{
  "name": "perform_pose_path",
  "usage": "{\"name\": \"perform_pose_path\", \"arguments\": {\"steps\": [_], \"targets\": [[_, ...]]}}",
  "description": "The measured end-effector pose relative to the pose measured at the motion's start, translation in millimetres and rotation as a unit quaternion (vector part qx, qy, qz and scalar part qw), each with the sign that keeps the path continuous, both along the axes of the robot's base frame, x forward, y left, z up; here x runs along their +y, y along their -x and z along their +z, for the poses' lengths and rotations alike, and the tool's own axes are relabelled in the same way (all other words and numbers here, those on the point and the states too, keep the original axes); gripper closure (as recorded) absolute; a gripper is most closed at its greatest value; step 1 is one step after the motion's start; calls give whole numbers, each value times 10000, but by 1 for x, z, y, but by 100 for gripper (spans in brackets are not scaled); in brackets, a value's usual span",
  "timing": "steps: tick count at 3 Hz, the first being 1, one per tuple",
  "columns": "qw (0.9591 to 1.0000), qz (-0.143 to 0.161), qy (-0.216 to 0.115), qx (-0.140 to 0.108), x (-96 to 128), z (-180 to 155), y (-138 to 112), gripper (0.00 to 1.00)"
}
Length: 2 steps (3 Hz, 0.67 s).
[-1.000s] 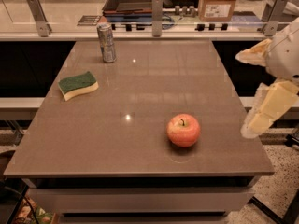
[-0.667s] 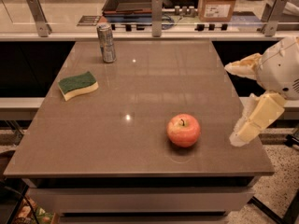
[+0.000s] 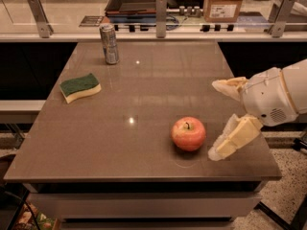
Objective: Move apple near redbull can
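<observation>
The red-orange apple (image 3: 188, 133) sits on the brown table (image 3: 144, 95) near its front right. The silver redbull can (image 3: 109, 44) stands upright near the table's back edge, left of centre, well apart from the apple. My gripper (image 3: 217, 120) reaches in from the right, just right of the apple, level with it. Its two cream fingers are spread wide: one fingertip (image 3: 221, 85) lies behind the apple and to its right, the other just to its right. It holds nothing and does not touch the apple.
A green-and-yellow sponge (image 3: 80, 87) lies on the left side of the table. A counter with metal brackets (image 3: 162, 9), a dark tray (image 3: 136, 1) and a cardboard box (image 3: 224, 3) runs behind the table. The table's right edge is under my arm.
My gripper has moved left over the table's right edge toward the apple, fingers still spread. The apple, can and sponge have not moved.
</observation>
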<state>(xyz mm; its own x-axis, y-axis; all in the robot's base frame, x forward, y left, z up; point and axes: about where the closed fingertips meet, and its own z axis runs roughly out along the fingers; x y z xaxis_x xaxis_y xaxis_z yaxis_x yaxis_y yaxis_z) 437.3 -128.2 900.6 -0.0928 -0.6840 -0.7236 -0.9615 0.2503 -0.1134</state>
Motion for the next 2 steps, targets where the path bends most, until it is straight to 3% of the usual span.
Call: {"name": "perform_pose_path", "arguments": {"steps": [2], "targets": [[9953,-205,-697,-635,16,-33,-28,0]]}}
